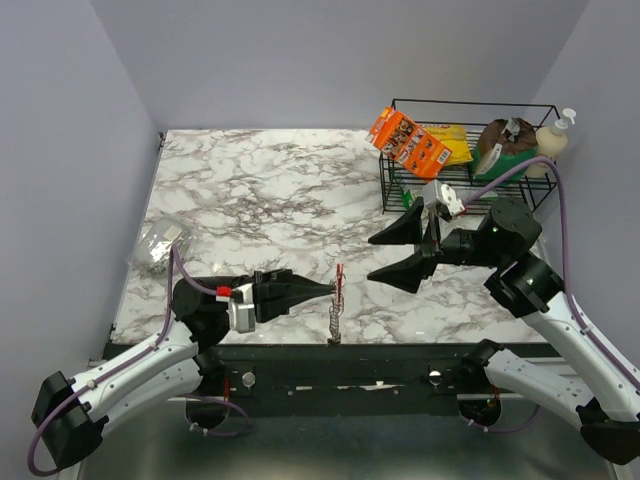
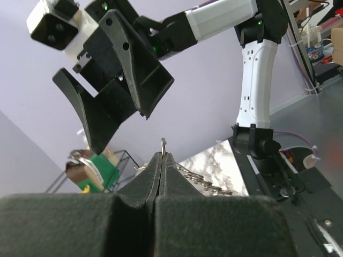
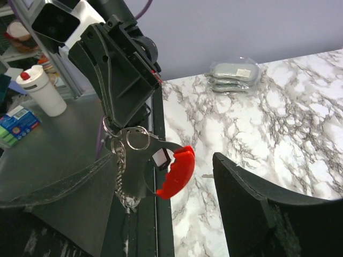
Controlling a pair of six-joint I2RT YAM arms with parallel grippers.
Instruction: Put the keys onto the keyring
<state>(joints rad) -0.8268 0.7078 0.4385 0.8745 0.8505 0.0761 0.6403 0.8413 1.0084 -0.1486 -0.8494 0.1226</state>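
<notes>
a: where is the keyring (image 1: 336, 300)?
b: pinched in the left hand (image 1: 334, 288), whose fingers are pressed together on it, over the near edge of the marble desk (image 1: 260, 200). the red plastic piece (image 3: 177, 171) is up and the chain (image 3: 121, 184) dangles below.
a: and the right hand (image 1: 372, 258)?
b: spread wide and empty, just right of the keyring, fingertips pointing at it without touching.

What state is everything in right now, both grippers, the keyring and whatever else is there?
left gripper: shut on the keyring, holding it in the air.
right gripper: open, empty, jaws facing the keyring.
keyring: pinched and lifted, chain dangling.
wire basket: upright, packets inside.
plastic bag: lying flat, away from both grippers.
</notes>
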